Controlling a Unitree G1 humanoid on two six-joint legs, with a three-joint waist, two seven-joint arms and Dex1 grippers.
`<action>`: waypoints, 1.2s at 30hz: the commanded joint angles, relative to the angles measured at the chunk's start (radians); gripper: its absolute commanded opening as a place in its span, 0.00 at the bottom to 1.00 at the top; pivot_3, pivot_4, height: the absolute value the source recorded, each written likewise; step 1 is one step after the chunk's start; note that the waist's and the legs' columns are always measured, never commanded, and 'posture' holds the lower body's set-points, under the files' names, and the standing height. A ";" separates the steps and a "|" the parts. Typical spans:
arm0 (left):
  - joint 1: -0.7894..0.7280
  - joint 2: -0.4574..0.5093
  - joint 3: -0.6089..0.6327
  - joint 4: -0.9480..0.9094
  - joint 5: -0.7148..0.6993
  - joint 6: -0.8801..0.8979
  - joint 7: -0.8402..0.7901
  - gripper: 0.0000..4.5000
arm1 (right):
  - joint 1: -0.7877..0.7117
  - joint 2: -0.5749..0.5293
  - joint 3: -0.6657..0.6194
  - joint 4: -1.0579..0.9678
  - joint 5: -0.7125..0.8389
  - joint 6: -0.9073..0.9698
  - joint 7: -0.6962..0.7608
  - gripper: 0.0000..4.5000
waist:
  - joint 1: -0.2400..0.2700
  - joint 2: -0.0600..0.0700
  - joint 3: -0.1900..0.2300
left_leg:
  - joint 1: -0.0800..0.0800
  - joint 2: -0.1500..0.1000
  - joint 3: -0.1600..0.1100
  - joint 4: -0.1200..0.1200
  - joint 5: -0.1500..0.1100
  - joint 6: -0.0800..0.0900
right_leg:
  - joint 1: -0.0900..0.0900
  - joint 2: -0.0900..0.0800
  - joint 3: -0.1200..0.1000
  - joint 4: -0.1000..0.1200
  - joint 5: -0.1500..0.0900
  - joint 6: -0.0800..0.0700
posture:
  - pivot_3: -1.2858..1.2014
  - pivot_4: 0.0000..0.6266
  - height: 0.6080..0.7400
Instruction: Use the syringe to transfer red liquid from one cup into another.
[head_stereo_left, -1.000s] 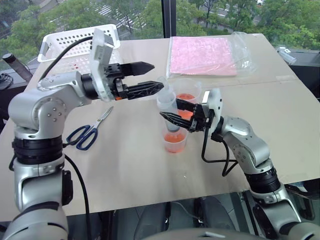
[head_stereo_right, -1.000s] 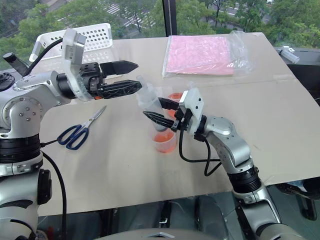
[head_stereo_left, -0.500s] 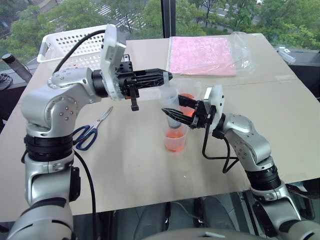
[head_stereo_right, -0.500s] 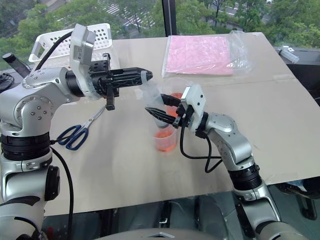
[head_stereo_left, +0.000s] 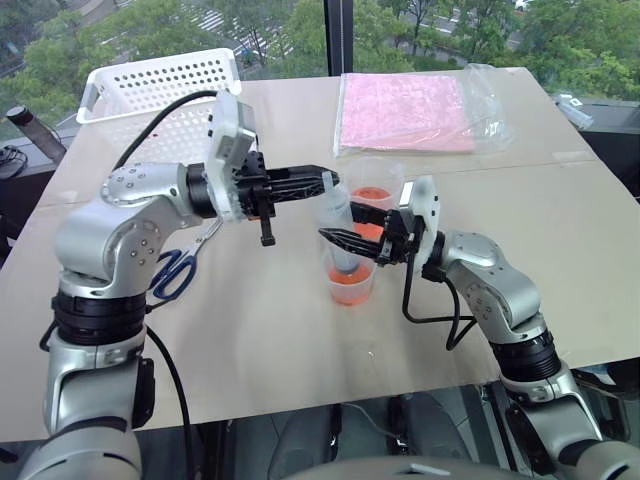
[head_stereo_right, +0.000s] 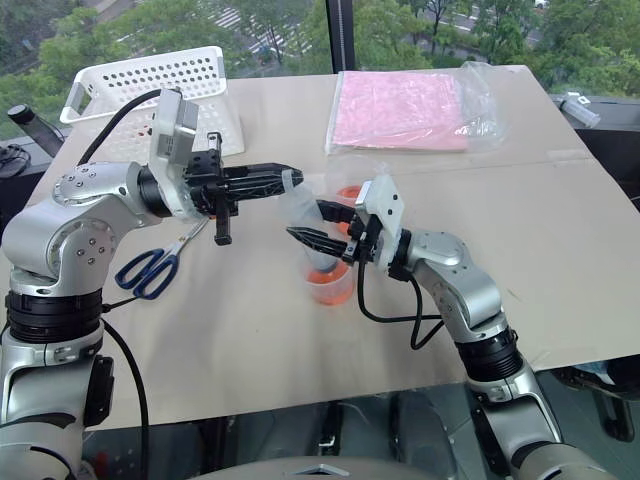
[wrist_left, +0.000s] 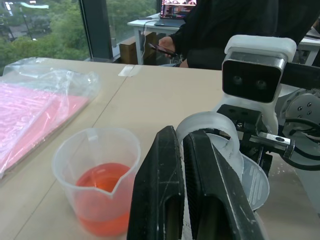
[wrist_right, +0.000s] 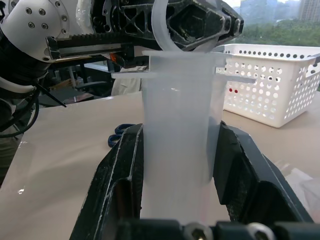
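Holding the syringe (head_stereo_left: 337, 222) upright between the two black fingers of the right gripper (head_stereo_left: 335, 240), squeezed tight around the middle of its clear tube. Pinching the round ring (wrist_left: 210, 129) on top of the plunger with the left gripper (head_stereo_left: 325, 180), its fingers pressed close together with just the thin ring between them. Reaching in level from the other side, just above the right fingers. Right under the right fingers, the shorter clear cup (head_stereo_left: 349, 285) on the table (head_stereo_left: 250, 340), with the low end of the syringe going down inside it. Some red liquid (head_stereo_left: 348, 292) at the bottom of that cup. Hard to tell if the tip of the syringe touches the liquid. Just behind the right fingers, and just beside the left fingertips, the taller beaker (wrist_left: 97, 175) with the pouring lip, standing upright, with more red liquid in its lower part. Well away from both sets of fingers, between the left arm and the cups, blue-handled scissors (head_stereo_left: 175, 270) lying flat. Far behind the left fingers, a white basket (head_stereo_left: 150, 85) full of little holes. Far behind the right fingers, a clear bag with a pink sheet (head_stereo_left: 405, 110) inside. Beyond the table, seen from the left wrist, a person in dark clothes (wrist_left: 225, 20) at a desk.
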 joint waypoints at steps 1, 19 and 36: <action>0.033 -0.005 -0.090 -0.041 0.016 0.012 -0.048 0.00 | -0.068 0.030 -0.053 -0.093 0.053 -0.026 -0.026 0.33 | 0.000 0.000 0.000 | 0.000 0.000 0.000 0.000 0.000 0.000 | 0.000 0.000 0.000 0.000 0.000 0.000 | 0.52 0.24 1.00; -0.016 -0.029 0.097 0.010 -0.160 0.104 -0.012 0.07 | -0.057 0.028 -0.073 -0.134 0.075 0.006 -0.042 0.33 | -0.002 0.000 0.000 | 0.000 0.000 0.000 0.000 0.000 0.000 | 0.000 0.000 0.000 0.000 0.000 0.000 | 0.52 0.24 1.00; 0.162 0.107 0.188 -0.095 -0.282 0.214 0.011 0.78 | -0.086 0.018 -0.097 -0.163 0.160 0.051 -0.073 0.33 | -0.017 0.000 0.000 | 0.000 0.000 -0.001 0.000 0.000 0.000 | 0.000 -0.002 0.000 0.000 0.000 0.000 | 0.52 0.24 1.00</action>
